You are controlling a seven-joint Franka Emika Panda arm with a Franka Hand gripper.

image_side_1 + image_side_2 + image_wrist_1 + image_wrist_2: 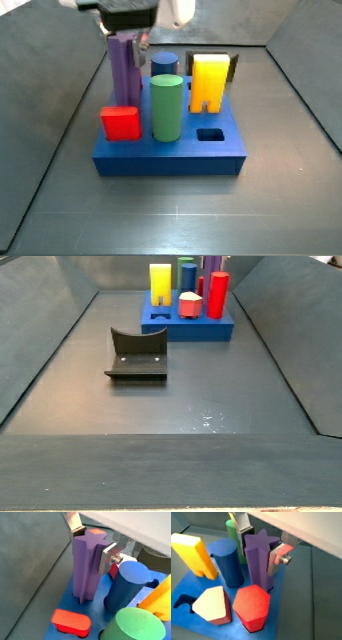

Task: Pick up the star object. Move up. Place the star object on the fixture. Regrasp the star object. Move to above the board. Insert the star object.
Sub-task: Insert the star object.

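The purple star object [85, 569] stands upright with its lower end in the blue board [73, 604], at the middle of a side edge next to the blue cylinder [130, 582]. My gripper [91, 546] is shut on the star object's top end, one silver finger in a notch on each side; both wrist views show this [258, 552]. In a side view the gripper [130, 36] hangs over the middle of the board's [174, 155] left edge with the star object [123, 75] beneath it. The black fixture [138, 353] sits on the floor apart from the board [187, 328].
The board also holds a green cylinder [164, 105], a yellow arch [210, 80], a short red block [120, 122], a red hexagonal peg [251, 604] and a square hole [210, 134]. Grey sloped walls [47, 346] surround the floor.
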